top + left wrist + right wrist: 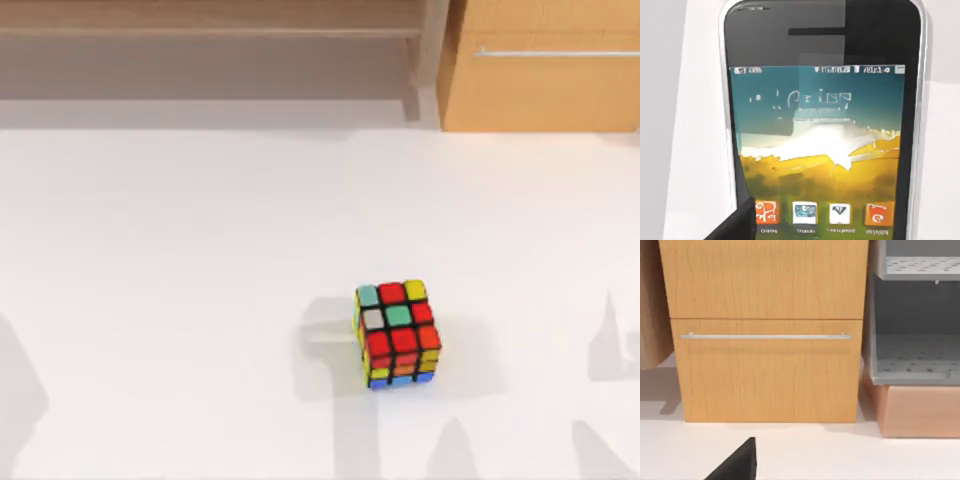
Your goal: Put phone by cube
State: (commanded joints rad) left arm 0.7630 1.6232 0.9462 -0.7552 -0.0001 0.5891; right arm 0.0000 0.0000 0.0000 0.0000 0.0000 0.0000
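— White tabletop (180,260), pale wood shelving along the far edge, a wooden drawer unit (545,70) at the far right corner. What lies on it?

— From above, the cube (397,334), right of centre and toward the near edge. Top face reads teal, red, yellow along the far row; white, teal, red in the middle; red along the near row. It sits flat, nothing touching it. Grey shadows fall across the near edge.

— And the phone?

— My left wrist camera has the phone (822,125) very close, face toward the lens: black face, silver edge, earpiece slot, lit screen with a yellow and teal wallpaper and a row of app icons along one end. White surface shows on both long sides of it.

— Where is your left pincer against it?

— A dark fingertip (737,225) overlaps the phone's edge by the corner with the orange icon. That one finger is level with the icon row and lies across the silver rim. I cannot tell whether the fingers are apart, together or clamped on the phone; contact is not readable either.

— Right arm?

— My right wrist camera faces the drawer unit (765,330) head on: two wood fronts, one silver bar handle (765,336), grey perforated shelves (915,360) beside it. One dark fingertip (740,462) shows over the white tabletop (840,455), well short of the drawer front. Its state I cannot tell.
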